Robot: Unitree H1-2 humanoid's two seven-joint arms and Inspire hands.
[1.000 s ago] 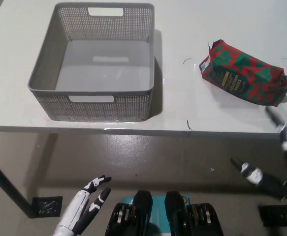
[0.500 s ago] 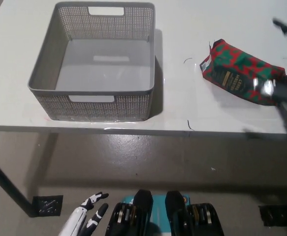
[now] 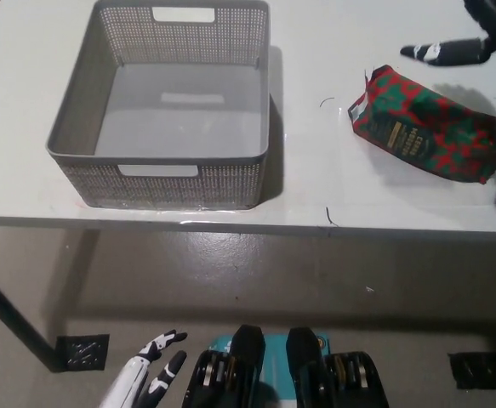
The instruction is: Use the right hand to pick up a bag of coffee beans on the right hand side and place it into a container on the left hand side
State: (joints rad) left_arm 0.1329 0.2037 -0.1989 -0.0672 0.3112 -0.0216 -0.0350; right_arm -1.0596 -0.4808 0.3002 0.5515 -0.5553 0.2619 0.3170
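Coffee bag point(image 3: 430, 126), a red-and-green printed pouch with a dark label, lies flat on its side near the right edge of the white surface point(image 3: 324, 51), tilted so that its folded top end points toward the surface's middle and its far end toward the front right corner. The black right hand point(image 3: 464, 42) hovers above the back right part of the surface, just behind the bag and apart from it, with one white-tipped finger stretched toward the middle and the fingers apart, holding nothing. At the left half of the surface stands the grey perforated container point(image 3: 168, 174), an open basket with cut-out handles, nothing visible inside it and well apart from the bag. The white left hand point(image 3: 150, 378) rests low, below the front edge of the surface, fingers slightly apart and holding nothing. Judging by its plump, creased shape, the bag is probably soft and yielding, moderately weighty with loose beans that would shift when lifted, and its glossy film looks likely to be slippery. A hold across the narrow width at mid-body, fingers on one long side and thumb on the other, seems safest; pinching the crimped end alone could let the load sag and slide.
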